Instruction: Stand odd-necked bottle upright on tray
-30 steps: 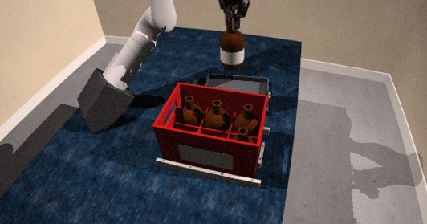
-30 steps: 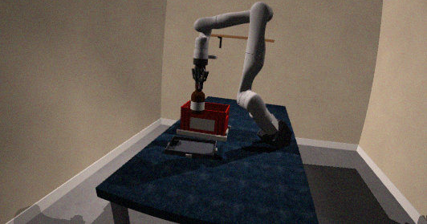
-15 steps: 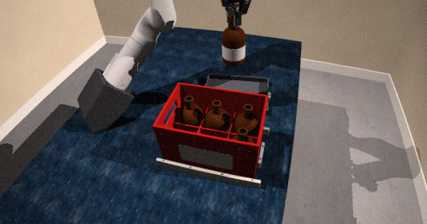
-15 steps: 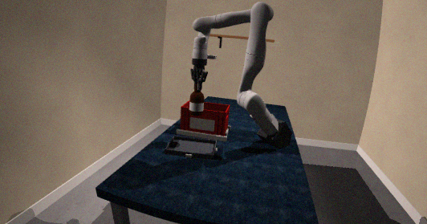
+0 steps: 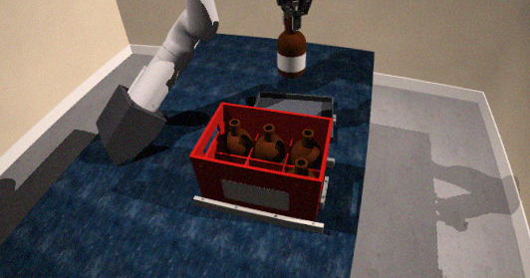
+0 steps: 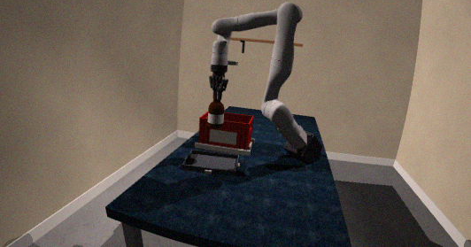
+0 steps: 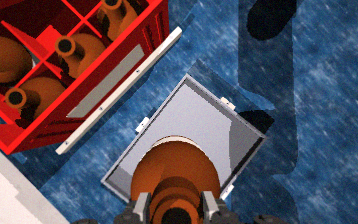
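Note:
My gripper (image 5: 293, 24) (image 6: 217, 97) (image 7: 176, 207) is shut on the neck of a brown bottle (image 5: 291, 44) (image 6: 216, 118) (image 7: 175, 162) with a white label. The bottle hangs upright in the air, high above the grey tray (image 5: 294, 104) (image 6: 214, 162) (image 7: 200, 110), and hides the tray's near part in the wrist view. The red crate (image 5: 305, 194) (image 6: 245, 135) (image 7: 42, 135) stands beside the tray. In the top view, brown bottles (image 5: 238, 142) (image 5: 269, 149) (image 5: 305, 151) (image 5: 301, 163) stand in its compartments. The difference in neck thickness is too small to tell.
A pale rail (image 5: 259, 214) (image 7: 120, 90) runs along each long side of the crate; the one in the wrist view lies between crate and tray. Small pale blocks (image 7: 227, 103) (image 7: 142, 125) sit against the tray's outer sides. The arm's base (image 5: 131, 129) is left of the crate in the top view.

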{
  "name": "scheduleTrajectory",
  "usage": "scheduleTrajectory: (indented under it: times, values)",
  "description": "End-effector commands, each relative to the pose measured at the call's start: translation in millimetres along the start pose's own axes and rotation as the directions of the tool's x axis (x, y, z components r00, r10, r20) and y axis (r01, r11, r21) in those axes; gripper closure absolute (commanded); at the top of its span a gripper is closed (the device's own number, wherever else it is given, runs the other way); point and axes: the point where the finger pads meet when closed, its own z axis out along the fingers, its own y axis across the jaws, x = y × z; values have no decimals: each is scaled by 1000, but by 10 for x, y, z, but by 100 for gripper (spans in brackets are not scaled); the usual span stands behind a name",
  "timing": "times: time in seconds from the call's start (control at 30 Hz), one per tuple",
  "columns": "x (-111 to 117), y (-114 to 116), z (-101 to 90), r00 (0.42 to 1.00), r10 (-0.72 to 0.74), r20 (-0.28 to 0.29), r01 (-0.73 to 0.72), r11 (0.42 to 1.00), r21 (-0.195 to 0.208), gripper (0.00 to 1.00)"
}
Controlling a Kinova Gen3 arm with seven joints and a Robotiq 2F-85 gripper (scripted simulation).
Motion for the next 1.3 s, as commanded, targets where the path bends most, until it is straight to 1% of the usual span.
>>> scheduleTrajectory:
  times: [0.0, 0.4, 1.27]
  values:
    - [-14, 12, -7, 1000, 1, 0, -1, 1000, 3, 100]
    - [-96, 89, -6, 1000, 1, 0, -1, 1000, 3, 100]
    - [-177, 166, -6, 1000, 1, 0, -1, 1000, 3, 100]
